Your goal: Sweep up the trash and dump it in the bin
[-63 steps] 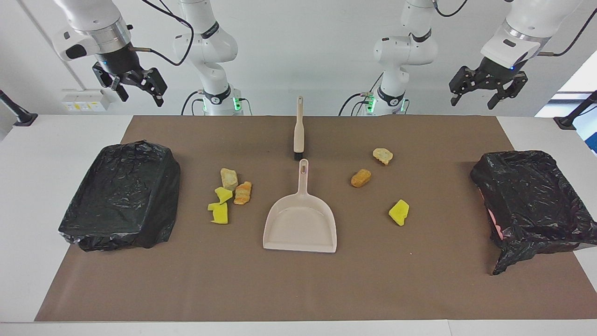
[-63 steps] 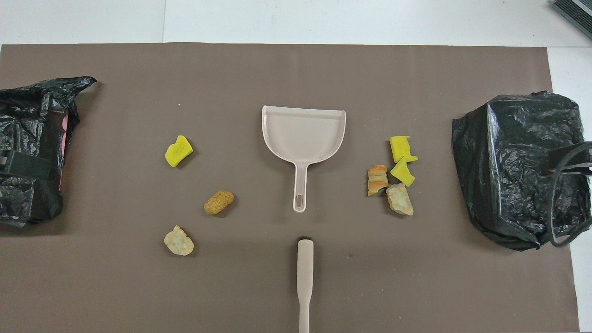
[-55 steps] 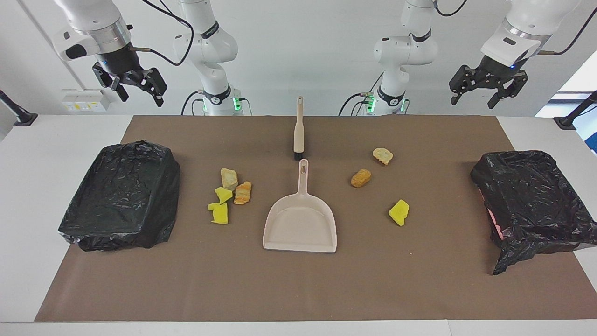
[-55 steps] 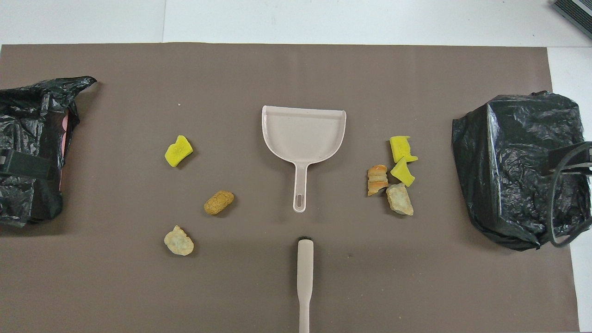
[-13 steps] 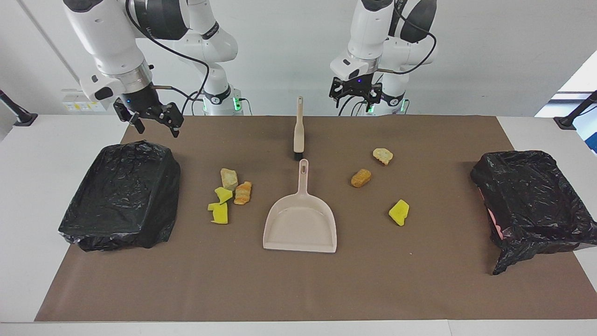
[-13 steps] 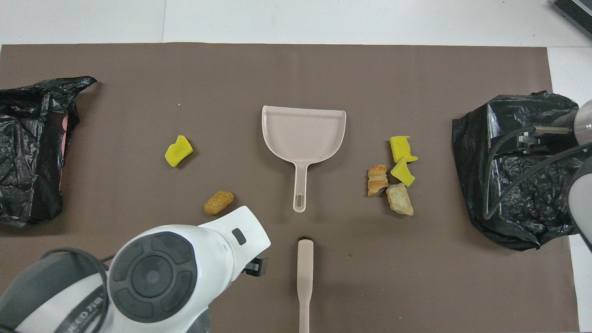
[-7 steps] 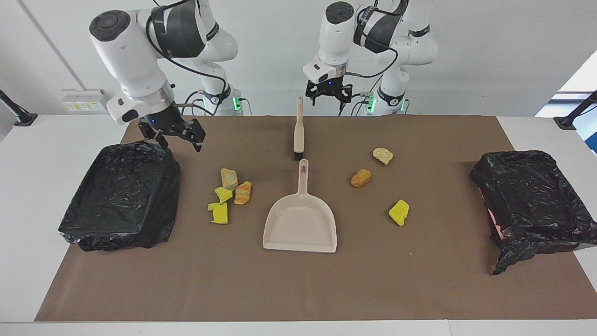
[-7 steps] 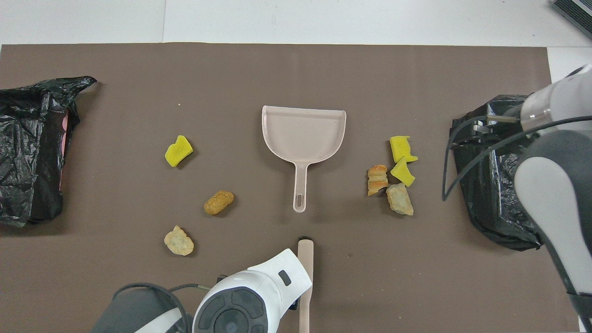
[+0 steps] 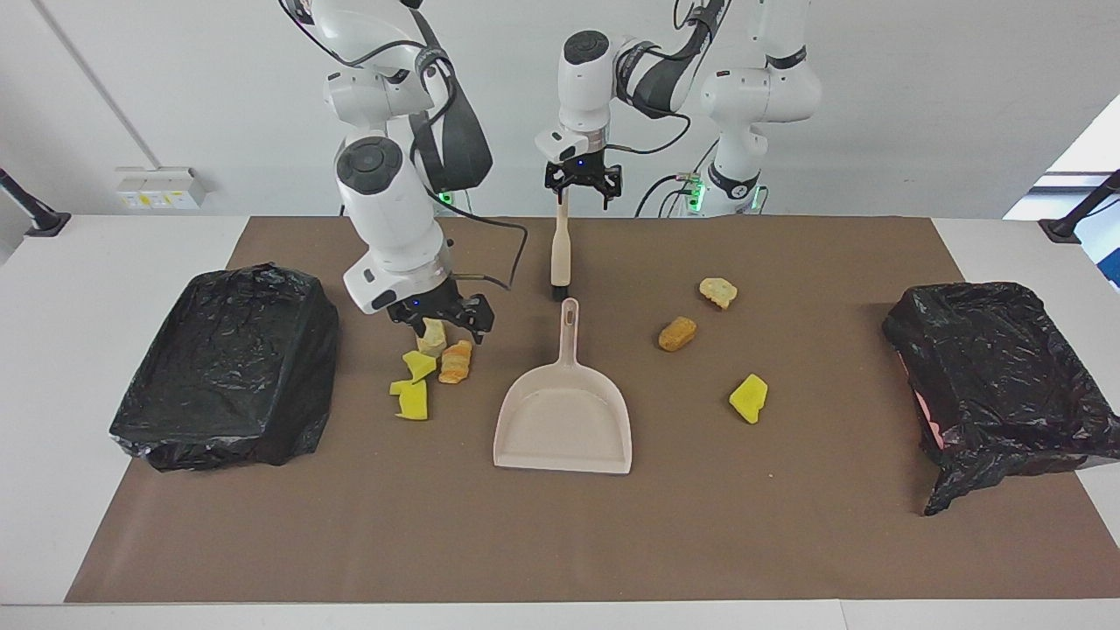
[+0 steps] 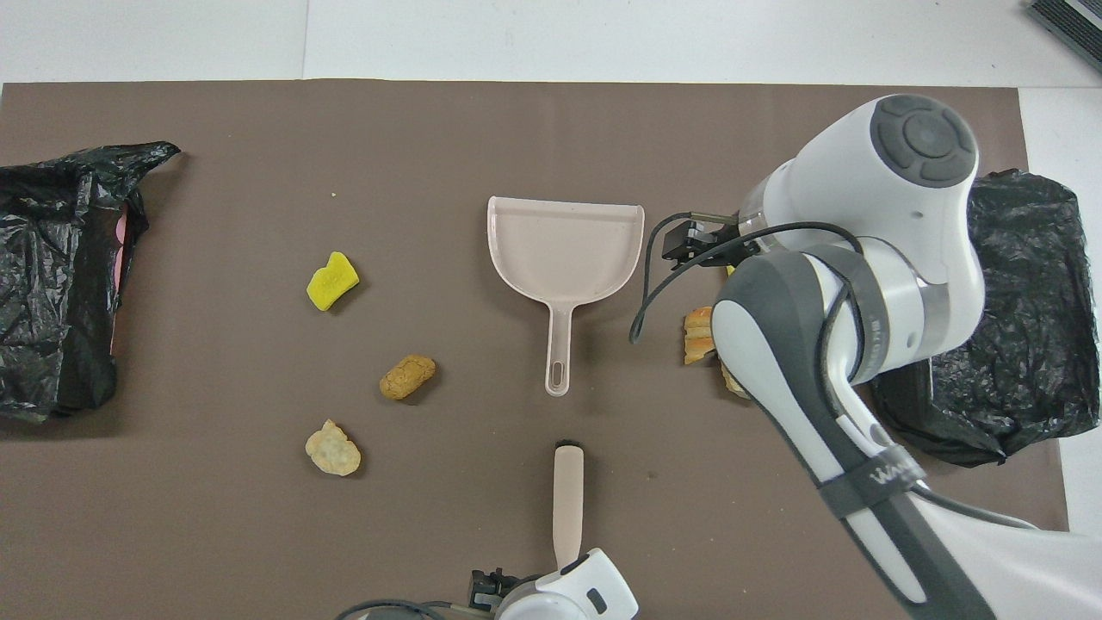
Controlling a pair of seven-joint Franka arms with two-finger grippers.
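Facing view: left gripper (image 9: pixel 582 185) hangs jaws wide over the handle tip of the beige plastic brush (image 9: pixel 560 241), not yet gripping. The brush lies flat, long axis running toward/away from the robots, black bristles at the end farther from them, just short of the beige plastic dustpan (image 9: pixel 564 420) handle. Brush looks light and stiff; take it mid-handle.

Right gripper (image 9: pixel 442 317), jaws wide and empty, is high over the cluster of yellow foam wedges and tan bread-like scraps (image 9: pixel 429 367) toward the right arm's end.

Overhead view: dustpan handle (image 10: pixel 560 344) points at the robots, mouth away. It looks light, rigid and likely slick; grip the handle. Three more scraps (image 10: pixel 379 362) lie spread toward the left arm's end. Black-bagged bins (image 10: pixel 52 275) sit at both ends.
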